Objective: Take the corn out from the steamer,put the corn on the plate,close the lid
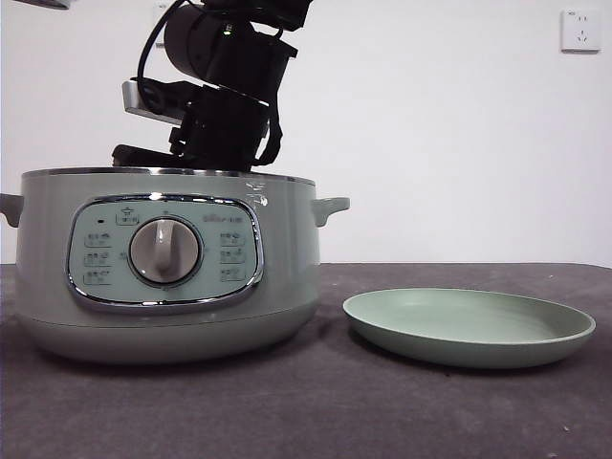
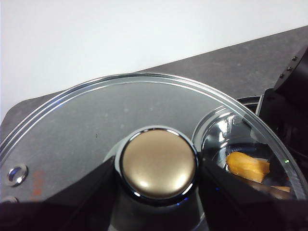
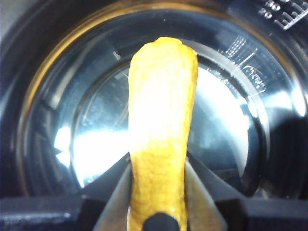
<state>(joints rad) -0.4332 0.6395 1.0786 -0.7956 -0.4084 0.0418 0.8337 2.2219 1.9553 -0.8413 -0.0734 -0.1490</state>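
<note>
The steamer [image 1: 163, 258] stands at the left with no lid on it. My right arm [image 1: 225, 86] reaches down into it from above, and its gripper is hidden behind the pot's wall. In the right wrist view my right gripper [image 3: 158, 168] is shut on the yellow corn [image 3: 161, 96] over the shiny inner pot [image 3: 231, 96]. My left gripper [image 2: 158, 166] is shut on the knob [image 2: 158, 154] of the glass lid [image 2: 86, 125] and holds it off the pot. The corn [image 2: 248, 166] shows through the glass. The pale green plate [image 1: 469, 325] lies empty to the right of the steamer.
The dark grey table [image 1: 382, 411] runs in front of the steamer and around the plate. A white wall with a socket [image 1: 580, 31] stands behind. The right arm [image 2: 288, 110] shows beside the lid in the left wrist view.
</note>
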